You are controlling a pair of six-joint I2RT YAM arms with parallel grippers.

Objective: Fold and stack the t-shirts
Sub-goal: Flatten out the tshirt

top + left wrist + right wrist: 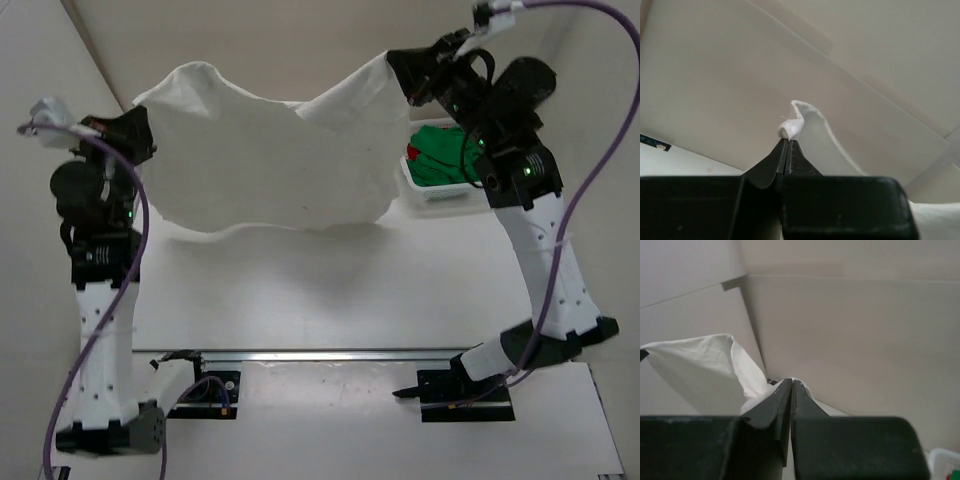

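The cream-white t-shirt [260,150] hangs in the air over the far half of the table, stretched between both grippers and sagging in the middle. My left gripper [143,135] is shut on its left edge; in the left wrist view a small bunch of white cloth [790,130] sticks out past the closed tips of that gripper [787,140]. My right gripper [400,72], held higher, is shut on the right edge; the shirt [705,365] billows to the left of its closed tips [791,382]. A green t-shirt [440,160] lies in the basket, with a strip of red t-shirt [410,156] beside it.
The white mesh basket [440,198] stands at the far right of the table, under the right arm. A metal rail [320,355] runs across the near edge between the arm bases. Purple cables [140,230] loop along both arms. Pale walls close in behind.
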